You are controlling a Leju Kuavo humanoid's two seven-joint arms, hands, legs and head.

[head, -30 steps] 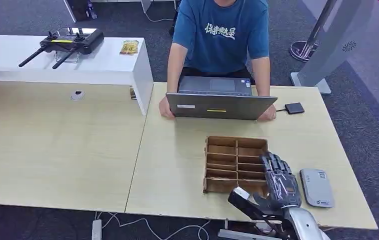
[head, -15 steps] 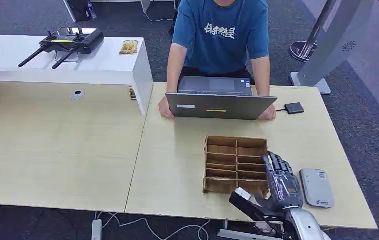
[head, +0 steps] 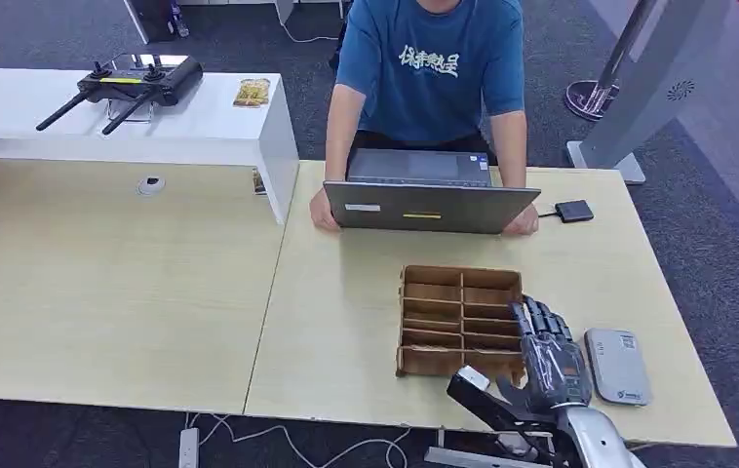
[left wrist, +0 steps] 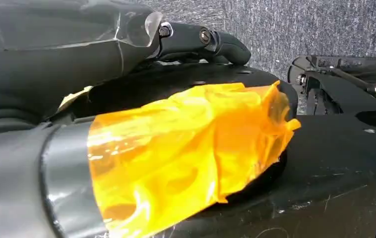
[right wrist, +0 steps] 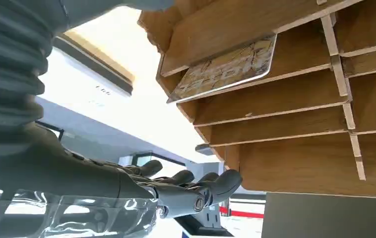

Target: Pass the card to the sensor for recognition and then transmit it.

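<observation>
A brown wooden slotted box point(head: 412, 322) stands on the light table near its front edge. In the right wrist view a patterned card point(right wrist: 228, 69) lies in one slot of the box point(right wrist: 295, 114). My right hand point(head: 549, 356) hovers at the box's right front corner, fingers stretched out and holding nothing; its fingers point(right wrist: 196, 198) reach out beside the box. A flat grey sensor pad point(head: 617, 366) lies just right of that hand. My left hand point(left wrist: 126, 148), its thumb wrapped in orange film, hangs by my body with nothing in it.
A person in a blue shirt point(head: 429, 68) sits behind an open laptop point(head: 429, 205) at the table's far side. A small black device point(head: 573, 210) lies right of the laptop. A white bench point(head: 200, 127) with a remote controller point(head: 132, 83) stands at the back left.
My right hand has dipped slightly, staying beside the box's right column. The box, sensor and person have stayed put.
</observation>
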